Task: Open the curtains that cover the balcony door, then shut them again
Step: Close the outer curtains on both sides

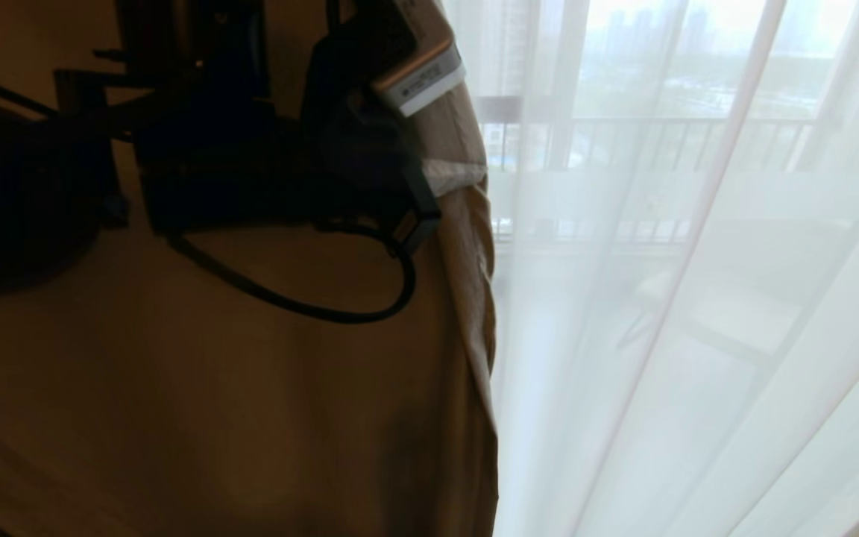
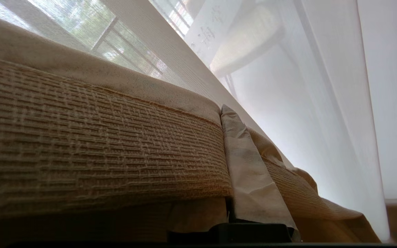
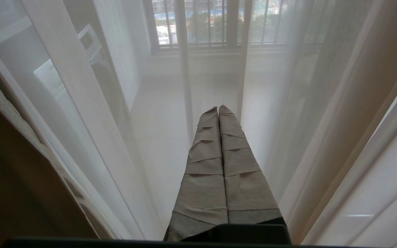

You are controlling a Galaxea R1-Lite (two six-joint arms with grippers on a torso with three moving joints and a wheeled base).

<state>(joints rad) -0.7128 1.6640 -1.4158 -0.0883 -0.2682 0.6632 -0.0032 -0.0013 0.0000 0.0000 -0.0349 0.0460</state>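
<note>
Pinching the edge of the beige drape, the left gripper is sitting closed on the thick fabric; in the left wrist view one taped finger is showing, with the woven hem folded over and hiding the other. In the head view the left arm's dark body is filling the upper left, raised against the drape, with a black cable looping below it. A white label on the arm's housing is carrying print too small to read.

The drape is covering the left half of the head view, its edge hanging just beside the sheer curtain, which is filling the right half in long folds.

The left wrist view is showing the frosted band of the balcony door behind the sheer, with small characters on it that cannot be made out.

The right gripper is appearing only in its own view: both taped fingers are pressed together, holding nothing, pointing at the sheer. Through the sheer that view is showing the door's dark upright frame, a pale balcony floor and a barred railing beyond. City towers are showing faintly through the sheer in the head view only.
</note>
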